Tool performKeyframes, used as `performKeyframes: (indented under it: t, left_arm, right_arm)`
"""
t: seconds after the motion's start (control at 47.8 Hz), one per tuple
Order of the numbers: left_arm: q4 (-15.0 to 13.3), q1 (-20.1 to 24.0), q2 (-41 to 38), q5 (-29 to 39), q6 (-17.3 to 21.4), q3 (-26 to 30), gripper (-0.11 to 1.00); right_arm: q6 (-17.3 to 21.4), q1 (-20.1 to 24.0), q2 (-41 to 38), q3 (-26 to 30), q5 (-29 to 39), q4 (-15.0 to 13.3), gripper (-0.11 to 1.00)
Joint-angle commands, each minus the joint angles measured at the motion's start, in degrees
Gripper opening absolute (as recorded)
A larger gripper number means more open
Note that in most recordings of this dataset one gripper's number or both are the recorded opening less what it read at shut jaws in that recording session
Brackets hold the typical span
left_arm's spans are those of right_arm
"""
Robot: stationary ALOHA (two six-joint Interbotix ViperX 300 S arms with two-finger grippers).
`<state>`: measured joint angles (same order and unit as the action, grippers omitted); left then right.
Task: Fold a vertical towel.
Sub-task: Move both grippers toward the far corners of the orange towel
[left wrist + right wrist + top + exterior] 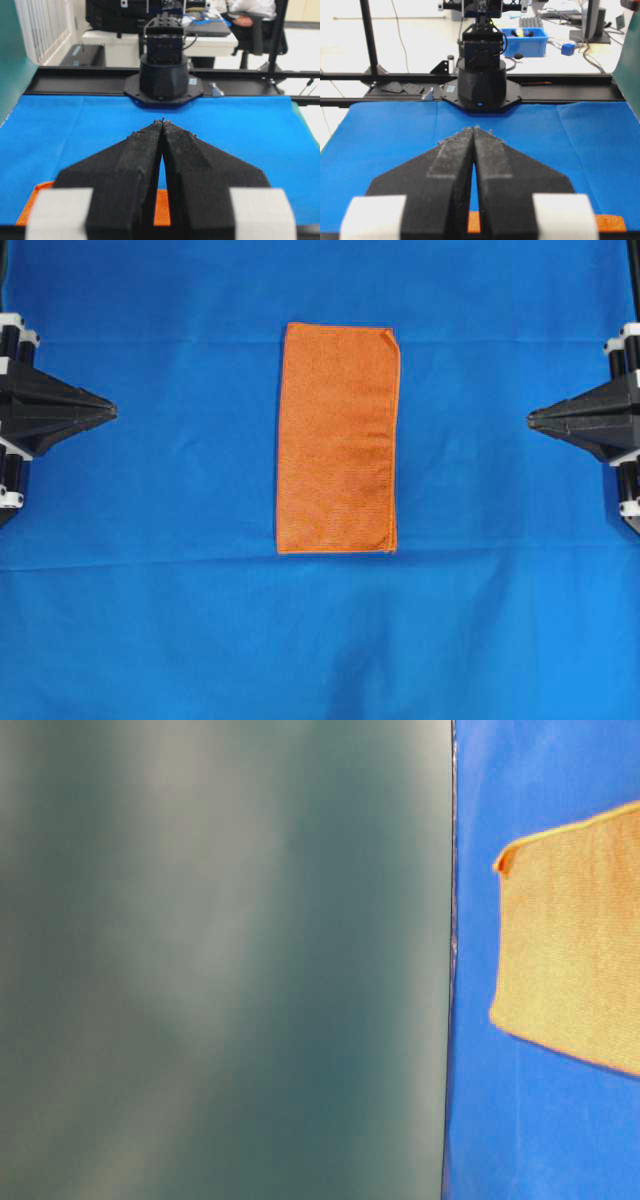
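Observation:
The orange towel [338, 438] lies flat in the middle of the blue cloth as a long upright rectangle, its top right corner slightly curled. My left gripper [112, 411] rests at the left edge, shut and empty, well apart from the towel. My right gripper [532, 419] rests at the right edge, also shut and empty. In the left wrist view the towel [32, 204] peeks out below the shut gripper [162, 122]. A strip of towel [610, 222] shows under the shut gripper [472, 130] in the right wrist view. The table-level view catches one end of the towel [575, 950].
A blue cloth [160, 590] covers the whole table. Each wrist view faces the opposite arm's black base [162, 75] [481, 82] across the cloth. A blurred green panel [220, 960] fills most of the table-level view.

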<state>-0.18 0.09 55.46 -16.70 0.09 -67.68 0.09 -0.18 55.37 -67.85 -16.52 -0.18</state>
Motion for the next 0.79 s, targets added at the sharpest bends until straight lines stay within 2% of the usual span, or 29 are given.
performKeyframes:
  t: [0.0, 0.126, 0.188, 0.335, 0.586, 0.628, 0.69, 0.774]
  left_arm:
    - [-1.8, 0.1, -2.6, -0.6, -1.3, 2.4, 0.0]
    - [-1.8, 1.6, -6.8, -1.9, -1.5, 3.3, 0.0]
    - [-1.8, 2.8, -9.4, -3.2, -1.8, 3.8, 0.0]
    - [-1.8, 6.7, -16.5, -5.4, -3.4, 5.1, 0.0]
    - [-1.8, 13.4, -30.9, -5.8, -5.4, 9.7, 0.01]
    - [-1.8, 14.7, -34.2, -5.8, -5.5, 10.9, 0.06]
    - [-1.8, 15.8, -37.6, -5.8, -5.5, 12.3, 0.21]
    - [-1.8, 17.2, -42.3, -5.9, -5.5, 14.2, 0.47]
  right_arm:
    - [0.9, -0.4, -0.9, 1.8, -0.4, 1.1, 0.0]
    - [1.9, -3.8, -3.3, 3.0, 1.7, 4.4, 0.0]
    - [2.1, -6.1, -5.1, 3.8, 3.3, 5.0, 0.0]
    - [2.1, -10.7, -10.6, 5.6, 5.9, 6.0, 0.0]
    - [2.0, -19.9, -24.3, 10.1, 9.1, 6.0, 0.01]
    - [1.9, -20.9, -26.7, 11.1, 9.8, 6.0, 0.01]
    - [1.8, -22.1, -30.3, 12.7, 10.9, 5.9, 0.03]
    - [1.5, -23.9, -35.9, 15.1, 12.6, 5.7, 0.25]
